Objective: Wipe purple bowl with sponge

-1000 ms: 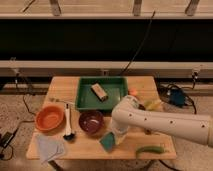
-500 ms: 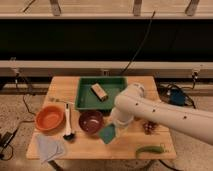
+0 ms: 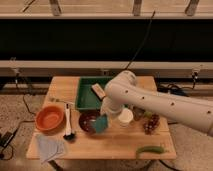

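The purple bowl [image 3: 88,121] stands on the wooden table [image 3: 115,145], between the orange bowl and the white cup. The teal-green sponge [image 3: 101,124] is tilted at the bowl's right rim, off the table top. My gripper [image 3: 104,116] is at the end of the white arm [image 3: 150,102], which reaches in from the right. It is shut on the sponge's upper part, just right of the purple bowl. The sponge hides part of the gripper.
An orange bowl [image 3: 49,118] stands at the left, with a black-headed brush [image 3: 68,126] beside it. A green tray [image 3: 90,97] holds a tan block [image 3: 98,90]. A light blue cloth [image 3: 49,148], a white cup [image 3: 125,118], grapes [image 3: 150,124] and a green pepper [image 3: 150,149] lie around.
The sponge has gone from the table's front up and left to the purple bowl's right rim, held by my gripper. The arm has swung left over the table's middle.
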`<state>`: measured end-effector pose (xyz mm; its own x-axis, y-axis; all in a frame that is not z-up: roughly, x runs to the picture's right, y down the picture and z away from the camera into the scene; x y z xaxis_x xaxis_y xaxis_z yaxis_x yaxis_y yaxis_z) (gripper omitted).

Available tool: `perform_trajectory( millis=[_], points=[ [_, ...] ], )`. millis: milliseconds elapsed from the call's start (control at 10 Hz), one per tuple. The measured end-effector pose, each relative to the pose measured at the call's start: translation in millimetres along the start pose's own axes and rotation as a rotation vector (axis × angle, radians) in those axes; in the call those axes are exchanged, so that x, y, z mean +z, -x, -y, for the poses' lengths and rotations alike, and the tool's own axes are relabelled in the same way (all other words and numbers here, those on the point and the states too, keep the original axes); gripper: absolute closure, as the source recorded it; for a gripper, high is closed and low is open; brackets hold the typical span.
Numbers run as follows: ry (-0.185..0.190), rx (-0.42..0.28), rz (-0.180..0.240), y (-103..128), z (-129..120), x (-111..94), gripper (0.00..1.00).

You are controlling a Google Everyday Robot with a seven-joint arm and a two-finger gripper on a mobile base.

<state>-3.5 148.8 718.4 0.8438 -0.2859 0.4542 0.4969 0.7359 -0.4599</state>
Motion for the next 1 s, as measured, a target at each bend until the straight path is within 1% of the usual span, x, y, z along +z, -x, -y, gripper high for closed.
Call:
perform_trajectory(
  millis=[200, 400, 600, 900, 1000],
  points=[
    [0.014, 0.003, -0.008, 2.2, 12.5, 10.4, 1.0],
    [0.034, 0.009, -0.015, 3.6, 23.8, 27.3, 1.0],
    [0.04, 0.007, -0.023, 7.1, 32.4, 35.0, 1.0],
    [0.037, -0.001, -0.03, 14.2, 46.1, 43.1, 1.0],
    [0.031, -0.004, -0.031, 16.1, 51.2, 45.3, 1.0]
  ],
)
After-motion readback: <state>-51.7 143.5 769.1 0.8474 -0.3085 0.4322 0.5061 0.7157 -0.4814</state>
